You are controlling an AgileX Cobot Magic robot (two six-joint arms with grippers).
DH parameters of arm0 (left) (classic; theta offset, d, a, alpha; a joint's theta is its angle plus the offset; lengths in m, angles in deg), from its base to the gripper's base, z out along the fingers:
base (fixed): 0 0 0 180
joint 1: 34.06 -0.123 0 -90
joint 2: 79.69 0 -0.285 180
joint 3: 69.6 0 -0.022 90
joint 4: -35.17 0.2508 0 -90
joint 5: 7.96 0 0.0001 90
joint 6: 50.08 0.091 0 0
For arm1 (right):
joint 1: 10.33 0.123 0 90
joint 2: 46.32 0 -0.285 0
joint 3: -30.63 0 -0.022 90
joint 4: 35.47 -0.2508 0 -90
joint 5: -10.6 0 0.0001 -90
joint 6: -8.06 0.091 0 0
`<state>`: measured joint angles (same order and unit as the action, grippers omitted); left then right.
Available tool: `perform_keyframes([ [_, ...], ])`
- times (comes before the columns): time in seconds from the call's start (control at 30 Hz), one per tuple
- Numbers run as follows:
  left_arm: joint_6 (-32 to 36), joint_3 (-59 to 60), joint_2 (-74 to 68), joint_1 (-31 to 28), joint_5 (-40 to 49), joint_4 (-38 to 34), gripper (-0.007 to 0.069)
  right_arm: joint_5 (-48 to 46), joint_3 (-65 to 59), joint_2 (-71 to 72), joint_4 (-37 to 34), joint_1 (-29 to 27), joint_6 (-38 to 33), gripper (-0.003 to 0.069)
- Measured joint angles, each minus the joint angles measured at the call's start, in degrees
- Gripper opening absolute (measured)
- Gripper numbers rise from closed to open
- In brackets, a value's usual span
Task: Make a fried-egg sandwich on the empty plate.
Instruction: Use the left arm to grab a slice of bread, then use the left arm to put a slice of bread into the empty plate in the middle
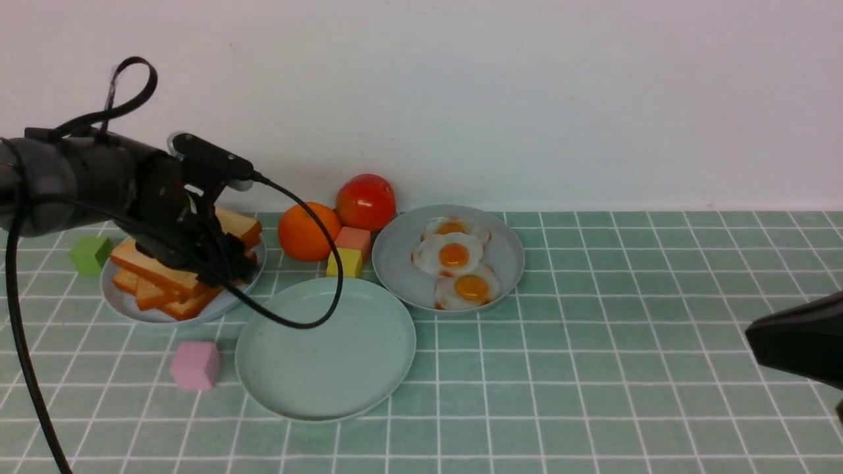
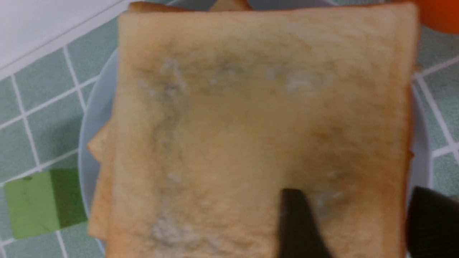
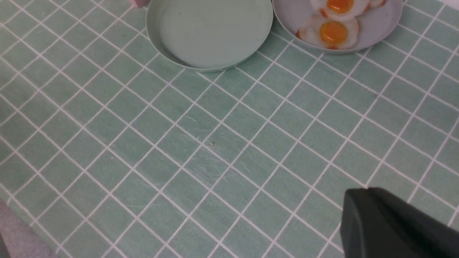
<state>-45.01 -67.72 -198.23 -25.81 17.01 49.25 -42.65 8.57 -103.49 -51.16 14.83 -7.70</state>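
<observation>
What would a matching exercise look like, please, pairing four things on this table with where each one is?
Things:
1. pale mint-green plate
2. fried eggs
3. toast slices
4. pink cube

Places:
A. stacked on the left grey-blue plate, at the left gripper
B. alone, just left of the pale mint-green plate
C. on the right grey-blue plate
D. front centre, nothing on it

Pairs: 1-D, 2-C, 3-A, 4-B
</observation>
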Motion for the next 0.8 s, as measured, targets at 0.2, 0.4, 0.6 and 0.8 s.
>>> perform_keyframes([
  [0.2,-0.1,-0.1,0.0,0.1,0.1,0.0,0.0066,0.0,0.0,0.0,0.0,0.0,0.0,0.0003],
  [0.4,-1.4,-0.4,1.4,0.2,1.9,-0.2,0.0039,-0.2,0.0,0.0,-0.2,0.0,0.0,0.0006],
  [0.6,-4.1,-0.4,7.6,1.0,6.0,-1.1,0.0039,-0.7,0.0,0.0,-0.2,0.0,0.0,0.0009],
  [0.8,-8.4,1.2,18.0,10.6,14.1,-1.4,0.0039,-0.7,0.0,0.0,-0.2,0.0,-0.2,0.0014],
])
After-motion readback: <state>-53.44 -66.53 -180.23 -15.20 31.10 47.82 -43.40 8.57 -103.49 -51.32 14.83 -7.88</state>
